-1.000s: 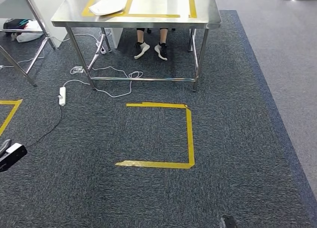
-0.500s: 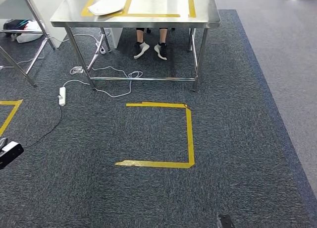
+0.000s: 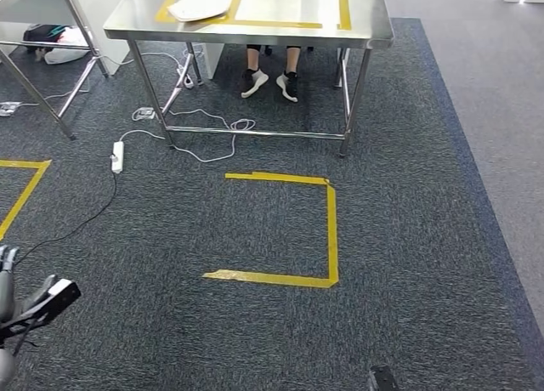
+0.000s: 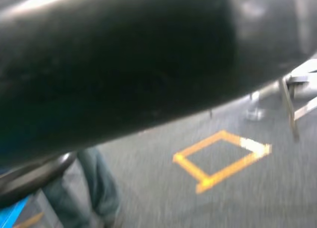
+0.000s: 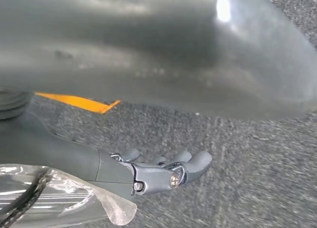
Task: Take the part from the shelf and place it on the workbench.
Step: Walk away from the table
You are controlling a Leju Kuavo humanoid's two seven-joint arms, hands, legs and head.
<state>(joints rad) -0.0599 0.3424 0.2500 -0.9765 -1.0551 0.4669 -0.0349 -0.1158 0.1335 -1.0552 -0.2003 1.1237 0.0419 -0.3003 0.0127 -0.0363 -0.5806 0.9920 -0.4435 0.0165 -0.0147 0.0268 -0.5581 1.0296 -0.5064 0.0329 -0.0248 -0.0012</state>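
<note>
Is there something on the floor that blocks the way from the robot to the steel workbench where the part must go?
Nothing visible blocks it. The carpet up to the workbench carries only a flat yellow tape outline. The power strip and cables lie off to the left, near its leg.

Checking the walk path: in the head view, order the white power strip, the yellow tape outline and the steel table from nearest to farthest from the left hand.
1. White power strip, on the carpet ahead of the left hand.
2. Yellow tape outline, mid-floor, off to the right.
3. Steel table, at the far end.
</note>
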